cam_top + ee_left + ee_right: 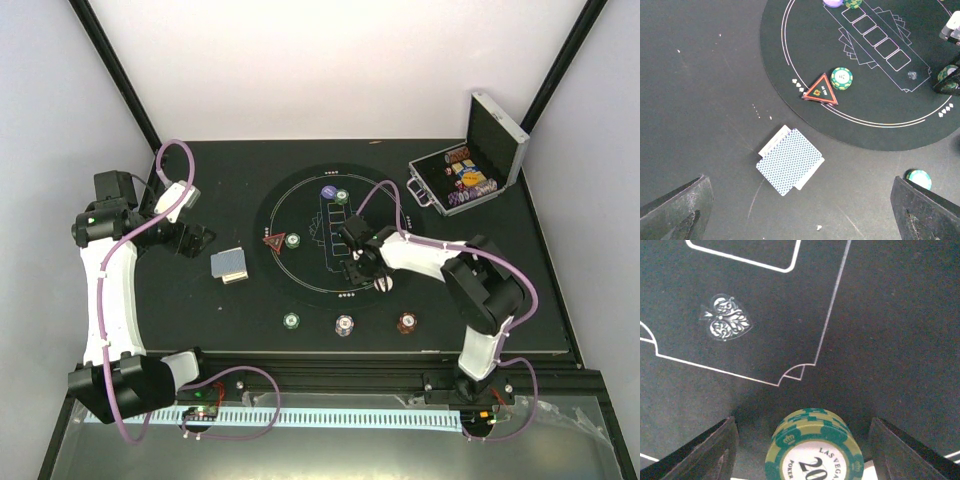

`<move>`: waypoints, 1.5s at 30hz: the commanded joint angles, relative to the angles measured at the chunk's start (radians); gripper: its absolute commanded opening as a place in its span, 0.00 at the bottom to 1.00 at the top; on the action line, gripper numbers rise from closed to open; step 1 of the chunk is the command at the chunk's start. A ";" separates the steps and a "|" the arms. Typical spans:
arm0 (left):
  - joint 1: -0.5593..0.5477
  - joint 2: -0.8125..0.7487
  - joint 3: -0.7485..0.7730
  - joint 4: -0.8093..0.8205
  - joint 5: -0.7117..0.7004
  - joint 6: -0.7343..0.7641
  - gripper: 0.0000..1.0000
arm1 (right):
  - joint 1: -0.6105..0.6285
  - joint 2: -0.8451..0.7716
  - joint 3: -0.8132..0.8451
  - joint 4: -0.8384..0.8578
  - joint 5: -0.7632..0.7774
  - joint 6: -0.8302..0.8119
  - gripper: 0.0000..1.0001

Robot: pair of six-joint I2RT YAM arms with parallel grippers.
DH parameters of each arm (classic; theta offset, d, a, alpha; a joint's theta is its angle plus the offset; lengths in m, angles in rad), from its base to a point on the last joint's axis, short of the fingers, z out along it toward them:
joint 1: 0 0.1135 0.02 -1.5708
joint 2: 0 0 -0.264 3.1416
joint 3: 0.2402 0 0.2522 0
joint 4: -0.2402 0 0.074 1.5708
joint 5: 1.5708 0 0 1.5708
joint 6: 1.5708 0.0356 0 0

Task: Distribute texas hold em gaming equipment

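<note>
At right gripper (802,430): apart, flanking green chip stack (812,450), gaps both sides, by mat (890,315) near edge. At left gripper (799,200): wide apart, near card deck (790,161).

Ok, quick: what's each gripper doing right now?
Left gripper: open, holding nothing.
Right gripper: open, a finger on each side of the green chip stack, not gripping it.
</note>
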 commanded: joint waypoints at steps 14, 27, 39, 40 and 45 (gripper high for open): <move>0.006 -0.007 0.037 -0.023 0.020 0.012 0.99 | 0.269 -0.260 0.038 -0.215 0.111 0.122 0.91; 0.006 -0.011 0.034 -0.024 0.022 0.012 0.99 | 0.385 -0.207 -0.078 -0.141 0.000 0.171 0.87; 0.006 -0.011 0.037 -0.022 0.016 0.011 0.99 | 0.401 -0.178 -0.108 -0.099 -0.040 0.166 0.68; 0.007 -0.010 0.037 -0.021 0.017 0.012 0.99 | 0.401 -0.177 -0.110 -0.097 -0.042 0.166 0.67; 0.006 -0.010 0.036 -0.022 0.017 0.012 0.99 | 0.401 -0.172 -0.121 -0.089 -0.042 0.167 0.59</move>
